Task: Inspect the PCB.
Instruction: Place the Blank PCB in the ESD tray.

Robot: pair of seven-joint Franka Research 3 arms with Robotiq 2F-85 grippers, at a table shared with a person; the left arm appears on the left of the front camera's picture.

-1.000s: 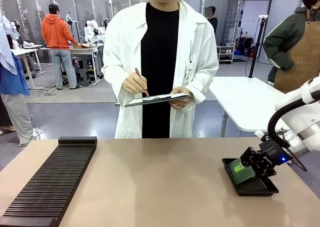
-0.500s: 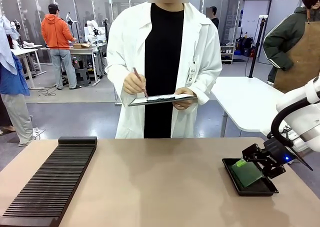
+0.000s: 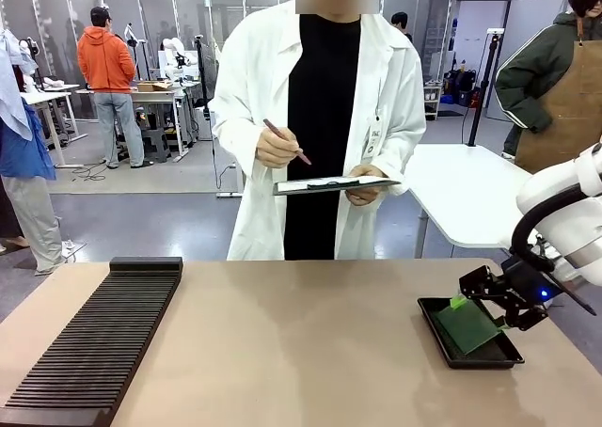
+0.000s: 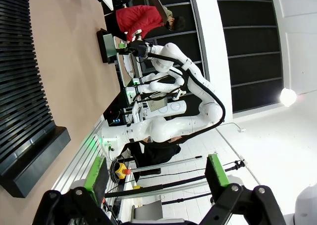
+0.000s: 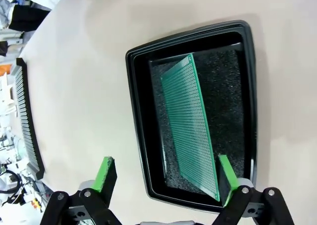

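One board (image 5: 190, 128), green and dotted, standing loose on its edge and steeply tilted inside the black tray (image 5: 140, 131) near the table's (image 3: 301, 342) right edge. Right gripper (image 5: 163, 178) above the tray, fingers wide, gripping nothing. Left gripper (image 4: 156, 173) fingers wide too, empty, near the slotted rack (image 3: 99, 338) at the left edge.
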